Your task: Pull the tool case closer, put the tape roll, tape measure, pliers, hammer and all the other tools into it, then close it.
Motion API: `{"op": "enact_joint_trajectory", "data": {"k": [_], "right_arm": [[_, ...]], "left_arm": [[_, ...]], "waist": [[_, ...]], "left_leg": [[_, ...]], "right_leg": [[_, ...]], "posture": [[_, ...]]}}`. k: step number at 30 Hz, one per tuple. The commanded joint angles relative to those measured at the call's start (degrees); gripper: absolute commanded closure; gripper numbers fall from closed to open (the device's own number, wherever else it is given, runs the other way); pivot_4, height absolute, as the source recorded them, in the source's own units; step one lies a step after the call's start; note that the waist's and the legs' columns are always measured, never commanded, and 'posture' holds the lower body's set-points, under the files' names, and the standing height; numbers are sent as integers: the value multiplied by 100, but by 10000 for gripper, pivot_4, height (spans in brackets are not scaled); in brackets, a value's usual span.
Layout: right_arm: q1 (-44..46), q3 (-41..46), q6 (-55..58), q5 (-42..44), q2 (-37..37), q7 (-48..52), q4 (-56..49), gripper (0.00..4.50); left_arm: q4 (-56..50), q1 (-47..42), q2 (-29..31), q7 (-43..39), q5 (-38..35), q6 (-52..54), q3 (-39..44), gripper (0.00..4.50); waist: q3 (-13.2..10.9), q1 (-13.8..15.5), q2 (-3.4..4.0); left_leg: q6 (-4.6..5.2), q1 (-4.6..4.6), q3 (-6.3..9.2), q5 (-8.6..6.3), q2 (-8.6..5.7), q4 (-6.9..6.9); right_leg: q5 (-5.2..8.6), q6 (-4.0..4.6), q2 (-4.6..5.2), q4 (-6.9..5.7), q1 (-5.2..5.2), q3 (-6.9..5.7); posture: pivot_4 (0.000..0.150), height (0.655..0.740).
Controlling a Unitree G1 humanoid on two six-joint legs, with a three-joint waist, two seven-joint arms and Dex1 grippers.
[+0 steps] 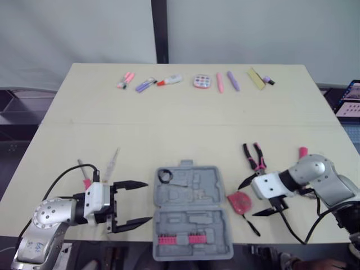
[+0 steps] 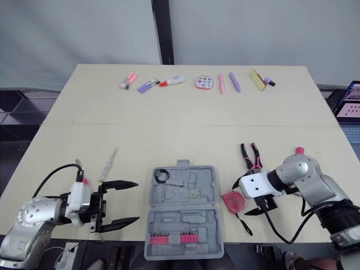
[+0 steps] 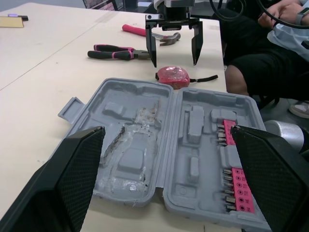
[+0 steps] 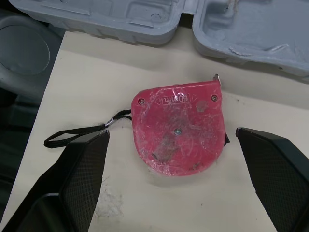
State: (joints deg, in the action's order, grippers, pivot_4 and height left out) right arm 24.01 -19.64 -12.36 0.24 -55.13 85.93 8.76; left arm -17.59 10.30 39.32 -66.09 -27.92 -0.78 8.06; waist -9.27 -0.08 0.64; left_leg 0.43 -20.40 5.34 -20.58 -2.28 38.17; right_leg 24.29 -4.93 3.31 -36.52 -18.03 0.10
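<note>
The grey tool case point(image 1: 188, 208) lies open near the table's front edge, with a black tape roll point(image 1: 165, 175) in its far left corner. Just right of it the red tape measure point(image 4: 178, 128) lies flat, and my right gripper point(image 1: 247, 199) hangs open over it, one finger on each side, not touching. The pink-handled pliers point(image 1: 255, 157) lie behind the tape measure. The hammer point(image 3: 145, 33) is partly hidden behind my right arm. My left gripper point(image 1: 147, 202) stands open just left of the case, holding nothing. Two screwdrivers point(image 1: 112, 163) lie beyond my left arm.
A row of pens, markers and small items point(image 1: 194, 82) runs along the table's far side. A laptop point(image 1: 349, 98) sits off the right edge. A strip of pink bits point(image 1: 180, 239) sits in the case's near half. A seated person point(image 3: 260, 48) is beyond the right arm.
</note>
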Motion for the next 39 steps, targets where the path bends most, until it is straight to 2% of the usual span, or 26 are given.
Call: {"op": "enact_joint_trajectory", "data": {"k": [1,15,22,32,34,36,37,39], "right_arm": [[132,-51,-173,-44,133,109,88,530],[440,-291,-704,-426,677,-66,852,530],[548,-271,-953,-508,764,-33,1260,530],[529,-196,-1008,-407,717,32,1332,530],[529,-195,-1043,-385,713,50,1333,5885],[534,-195,-1062,-373,712,58,1333,13779],[540,-194,-1068,-365,712,65,1333,15484],[548,-192,-1083,-354,710,76,1337,15449]], "left_arm": [[-164,95,54,-7,-53,-92,115,0],[-315,264,81,72,-58,-73,213,0],[-522,388,123,171,-83,40,288,0],[-716,422,166,258,-118,195,320,0],[-719,412,164,257,-120,203,318,0],[-725,407,161,258,-119,209,312,0],[-727,404,160,260,-119,214,307,0],[-730,402,161,262,-121,233,300,0]], "waist": [[0,-2,0],[0,-6,0],[0,-11,0],[0,-9,0],[0,-9,0],[0,-10,0],[0,-9,0],[0,-9,0]], "left_leg": [[0,0,0,0,0,0],[-1,0,0,1,0,0],[-1,0,0,1,0,0],[-1,0,0,1,0,-1],[-1,0,0,1,0,0],[-1,0,0,1,0,0],[-1,0,-1,1,0,0],[-1,0,0,1,0,-1]], "right_leg": [[0,0,0,0,0,0],[0,0,0,-4,-4,-2],[0,0,-1,-5,-4,-2],[0,0,0,-7,-4,-2],[0,0,0,-7,-4,-2],[0,0,0,-7,-4,-2],[0,0,0,-6,-4,-2],[0,0,0,-7,-4,-2]], "posture": [[1500,7336],[1500,7336],[1500,7336],[1500,7336],[1500,7336],[1500,7336],[1500,7336],[1500,7336]]}}
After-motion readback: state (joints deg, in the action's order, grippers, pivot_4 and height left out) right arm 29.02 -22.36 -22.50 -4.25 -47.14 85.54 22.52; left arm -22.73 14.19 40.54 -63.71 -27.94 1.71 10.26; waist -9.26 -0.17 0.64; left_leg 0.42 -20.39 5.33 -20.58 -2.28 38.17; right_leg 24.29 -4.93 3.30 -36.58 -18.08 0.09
